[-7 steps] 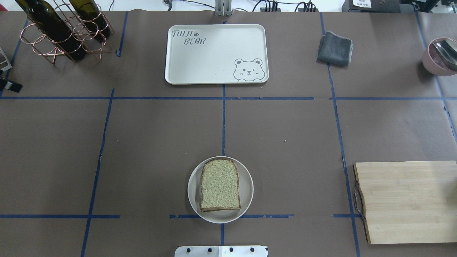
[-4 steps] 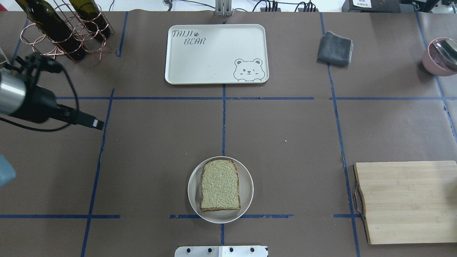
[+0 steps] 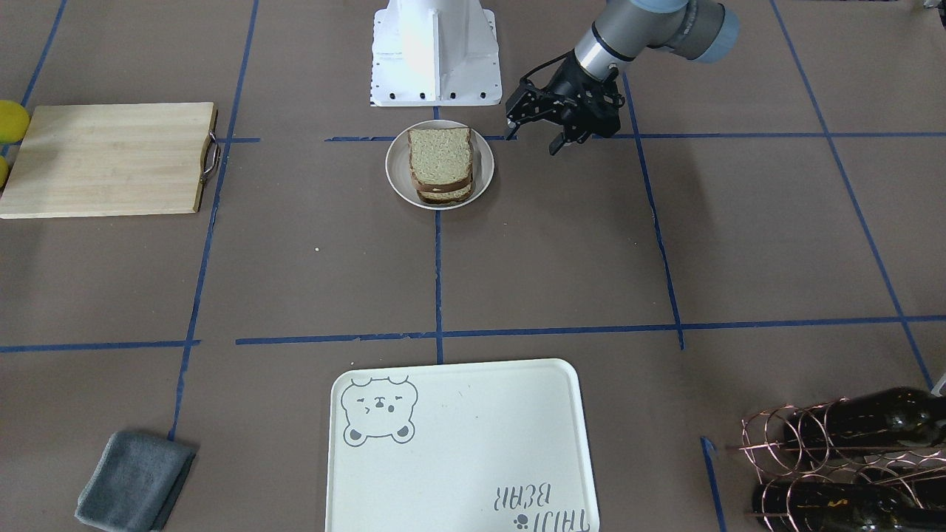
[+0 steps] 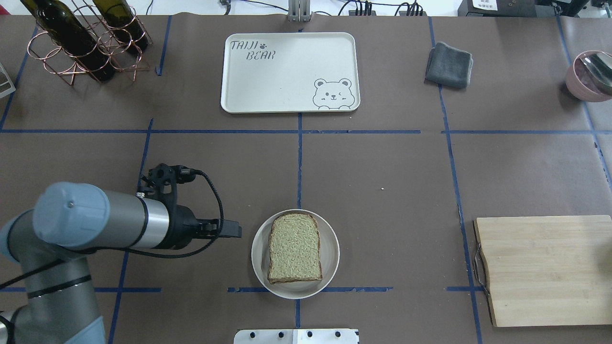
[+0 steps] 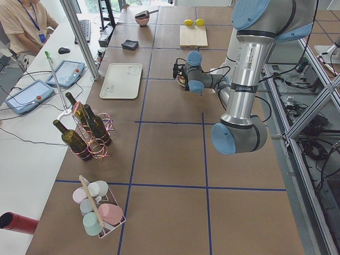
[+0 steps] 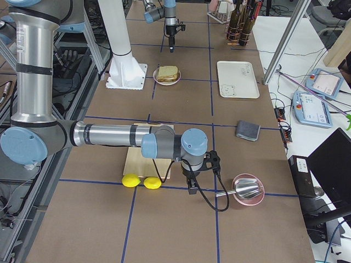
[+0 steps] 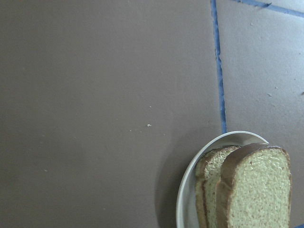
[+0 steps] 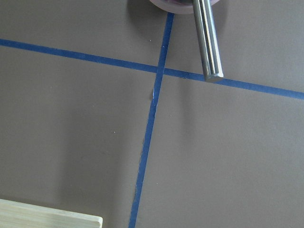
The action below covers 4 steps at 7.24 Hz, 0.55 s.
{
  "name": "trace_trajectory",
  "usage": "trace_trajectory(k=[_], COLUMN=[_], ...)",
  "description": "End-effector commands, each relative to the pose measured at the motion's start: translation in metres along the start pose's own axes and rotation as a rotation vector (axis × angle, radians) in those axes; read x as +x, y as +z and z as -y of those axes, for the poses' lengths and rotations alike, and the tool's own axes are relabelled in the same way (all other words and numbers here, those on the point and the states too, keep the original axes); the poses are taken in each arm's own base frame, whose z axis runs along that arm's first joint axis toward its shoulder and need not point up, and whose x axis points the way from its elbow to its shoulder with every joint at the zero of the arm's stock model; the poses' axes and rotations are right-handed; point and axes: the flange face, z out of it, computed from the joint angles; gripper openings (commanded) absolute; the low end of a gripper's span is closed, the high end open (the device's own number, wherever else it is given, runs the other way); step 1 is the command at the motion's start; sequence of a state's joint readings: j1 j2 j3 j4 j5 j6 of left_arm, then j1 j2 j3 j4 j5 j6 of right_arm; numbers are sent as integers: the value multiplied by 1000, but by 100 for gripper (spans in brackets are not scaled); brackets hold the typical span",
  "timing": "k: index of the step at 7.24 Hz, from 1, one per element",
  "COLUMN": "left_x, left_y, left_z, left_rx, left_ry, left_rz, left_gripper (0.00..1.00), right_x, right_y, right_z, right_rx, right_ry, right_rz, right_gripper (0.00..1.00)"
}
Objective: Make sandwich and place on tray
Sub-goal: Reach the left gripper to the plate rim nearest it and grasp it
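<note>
The sandwich, two speckled tan slices, lies on a round white plate near the robot's base. It also shows in the front view and the left wrist view. My left gripper hovers just left of the plate, open and empty, with its fingertips spread in the front view. The cream tray with the bear drawing lies at the far side, empty. My right gripper shows only in the right side view, near the pink bowl; it is empty, but I cannot tell whether it is open or closed.
A wooden cutting board lies at the right, with two lemons beside it. A grey cloth and a pink bowl holding a metal ladle are at the far right. A copper rack of wine bottles stands at the far left.
My left arm has swung in from the left edge and towards the robot's side. Its gripper now sits just left of the plate. The sandwich and tray have not moved.
</note>
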State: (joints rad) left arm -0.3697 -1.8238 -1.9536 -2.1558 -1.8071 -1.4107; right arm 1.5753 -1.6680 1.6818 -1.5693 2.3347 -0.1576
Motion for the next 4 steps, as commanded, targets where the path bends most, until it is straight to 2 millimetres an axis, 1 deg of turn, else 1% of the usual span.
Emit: trace_trajectory(k=[1,2,3,4], left_x=[22,16,14,13], left_y=[57,63,69,70], left_z=[-22,-23,-24,-24], left_rx=[12,10,6,6], left_ry=[-46,-44,-41,-41], left_rz=[7,14,15,17], left_gripper=[59,59,59,56], right_x=[0,0,-1,-1], right_y=[0,0,-2,-2], right_z=[0,1,3,3], right_rx=[0,1,4,4], right_ry=[0,-1,-5,-5], right_rz=[0,0,-1,-1], right_gripper=[100,100,100,100])
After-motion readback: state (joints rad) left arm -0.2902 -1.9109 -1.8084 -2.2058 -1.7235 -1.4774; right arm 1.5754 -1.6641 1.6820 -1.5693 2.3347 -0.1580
